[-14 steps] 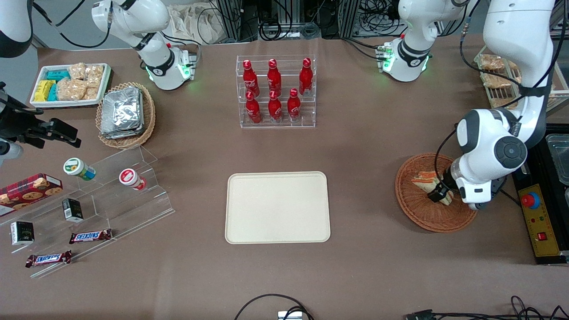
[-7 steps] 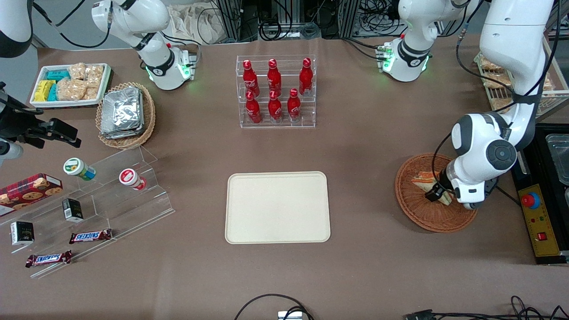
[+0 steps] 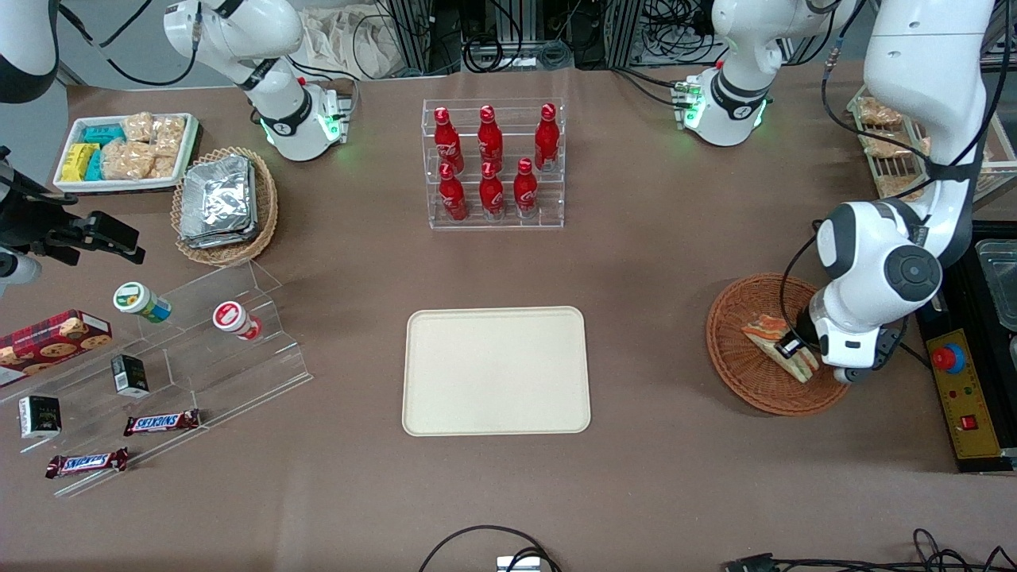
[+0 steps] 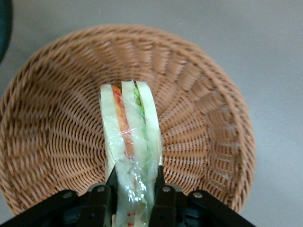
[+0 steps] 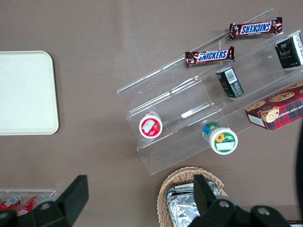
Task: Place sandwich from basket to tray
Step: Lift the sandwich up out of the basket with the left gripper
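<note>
The sandwich, a plastic-wrapped wedge with pale bread and orange and green filling, is in the round orange-brown wicker basket at the working arm's end of the table. My left gripper is over the basket and shut on the sandwich, one black finger pressed on each bread face. In the wrist view the wedge stands on edge between the fingers, its tip pointing away over the basket floor. The cream tray lies bare at the table's middle.
A clear rack of red bottles stands farther from the camera than the tray. Toward the parked arm's end are an acrylic step shelf with snacks, a tan basket of foil packets and a white snack tray. A control box lies beside the basket.
The gripper has closed on the sandwich and turned it; the wedge now shows more fully in the basket, shifted slightly nearer the camera. The arm's elbow swung back sideways.
</note>
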`<state>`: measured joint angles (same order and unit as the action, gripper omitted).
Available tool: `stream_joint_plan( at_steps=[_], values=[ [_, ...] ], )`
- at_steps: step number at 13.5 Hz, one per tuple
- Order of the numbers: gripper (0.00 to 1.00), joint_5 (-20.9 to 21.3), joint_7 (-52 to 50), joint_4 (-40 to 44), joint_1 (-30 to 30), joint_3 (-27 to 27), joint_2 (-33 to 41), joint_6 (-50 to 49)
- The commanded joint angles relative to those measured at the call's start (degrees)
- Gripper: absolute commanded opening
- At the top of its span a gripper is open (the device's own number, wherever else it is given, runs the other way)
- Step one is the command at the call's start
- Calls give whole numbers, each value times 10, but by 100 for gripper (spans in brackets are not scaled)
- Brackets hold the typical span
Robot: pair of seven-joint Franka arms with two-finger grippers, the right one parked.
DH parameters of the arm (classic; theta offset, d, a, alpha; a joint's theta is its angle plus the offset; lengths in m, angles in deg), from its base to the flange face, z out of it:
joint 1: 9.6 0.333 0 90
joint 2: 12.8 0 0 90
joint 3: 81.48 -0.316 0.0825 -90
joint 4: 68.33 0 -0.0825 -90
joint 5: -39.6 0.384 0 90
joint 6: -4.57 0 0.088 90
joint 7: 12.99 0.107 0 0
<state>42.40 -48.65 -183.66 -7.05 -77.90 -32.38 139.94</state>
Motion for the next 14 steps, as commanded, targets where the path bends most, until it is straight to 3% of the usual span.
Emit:
stream_joint_plan(
  at_steps=[1, 4, 6, 10, 14],
  values=[
    [0, 5, 94, 67, -3, 2, 18, -99],
    [0, 4, 170, 219, -27, 12, -6, -274],
    [0, 4, 166, 279, -62, 14, -15, -332],
    [0, 2, 148, 305, -141, 14, -18, -358],
    [0, -3, 140, 329, -226, 15, -77, -350]
  ],
)
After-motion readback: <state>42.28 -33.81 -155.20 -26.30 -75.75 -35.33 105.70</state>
